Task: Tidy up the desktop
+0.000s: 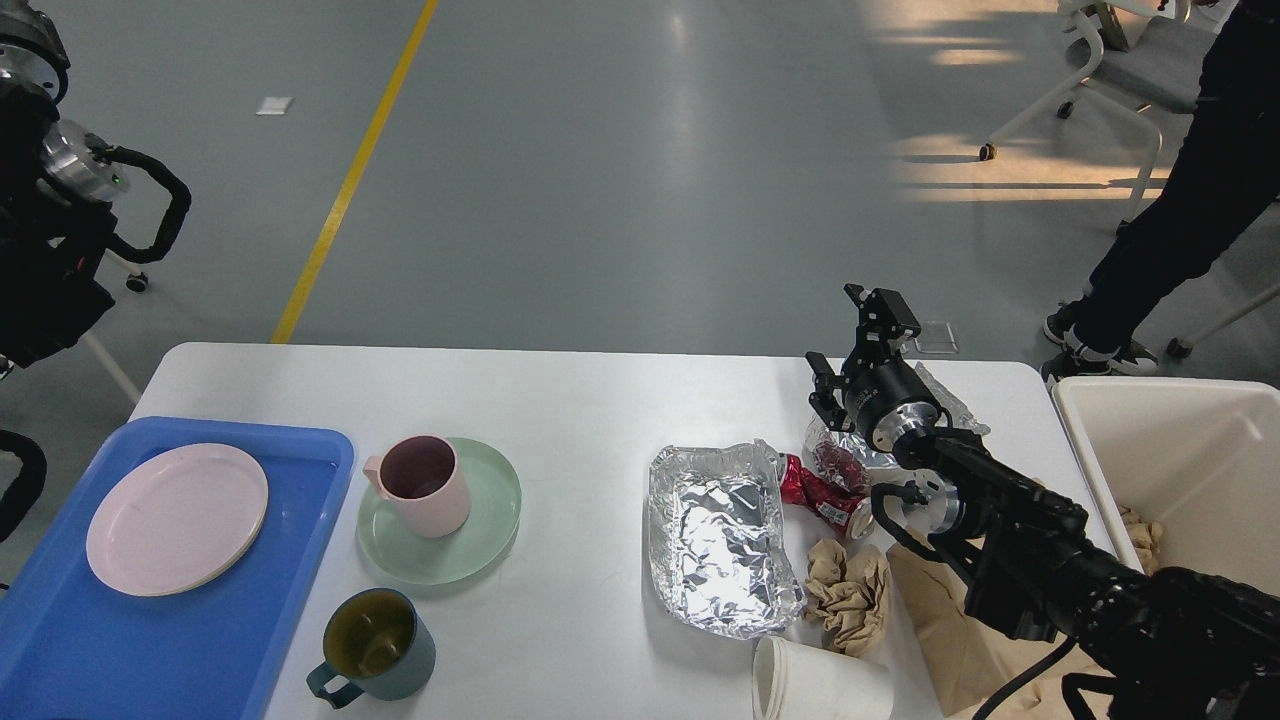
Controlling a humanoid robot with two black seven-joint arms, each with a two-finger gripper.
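The white desktop [600, 400] carries dishes on its left half and rubbish on its right half. My right gripper [850, 345] hovers open over the far right part, just above a clear plastic wrapper [940, 400], with nothing between its fingers. Below it lie a crushed red can [815, 495], a crumpled foil tray [718, 535], a ball of brown paper [848, 592] and stacked white paper cups [820, 685]. A pink mug [420, 483] stands on a green plate [480, 535]. Only upper parts of my left arm [50, 230] show at the top left edge.
A blue tray [210, 640] at the front left holds a pink plate [177, 518]. A dark teal mug [375, 645] stands beside the tray. A cream-white bin [1180, 450] sits off the right edge with paper inside. A flat brown paper bag [935, 610] lies under my right arm. A person's legs [1160, 220] stand behind.
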